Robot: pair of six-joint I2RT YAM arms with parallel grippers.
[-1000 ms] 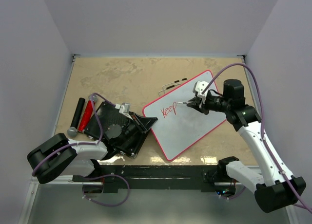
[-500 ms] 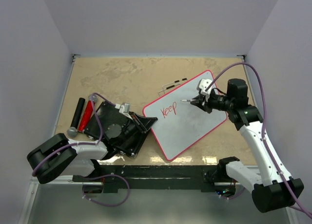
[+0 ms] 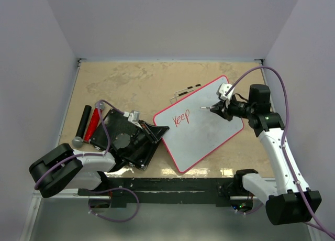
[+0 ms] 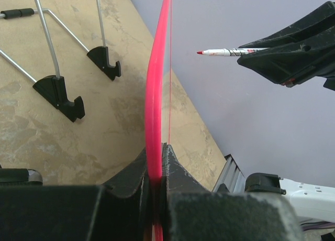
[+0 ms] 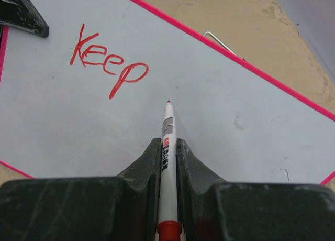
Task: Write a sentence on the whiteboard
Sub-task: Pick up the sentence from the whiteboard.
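Note:
The whiteboard (image 3: 201, 131), white with a thin red rim, lies tilted on the table right of centre. One red word, "Keep" (image 3: 181, 118), is written near its left end; it also shows in the right wrist view (image 5: 107, 63). My right gripper (image 3: 219, 109) is shut on a white marker with a red tip (image 5: 167, 131), held just above the board to the right of the word. My left gripper (image 3: 157, 132) is shut on the board's red rim (image 4: 155, 110) at its left corner. The marker (image 4: 230, 52) shows in the left wrist view too.
A black ribbed slab (image 3: 123, 138) lies under my left arm. A black cylinder (image 3: 83, 121) and a red microphone (image 3: 93, 123) lie at the far left. Thin wire stands with black feet (image 3: 186, 90) sit behind the board; they also show in the left wrist view (image 4: 57, 89).
My right gripper has moved right along the board with the marker, away from the word "Keep". The left arm and the board have not moved.

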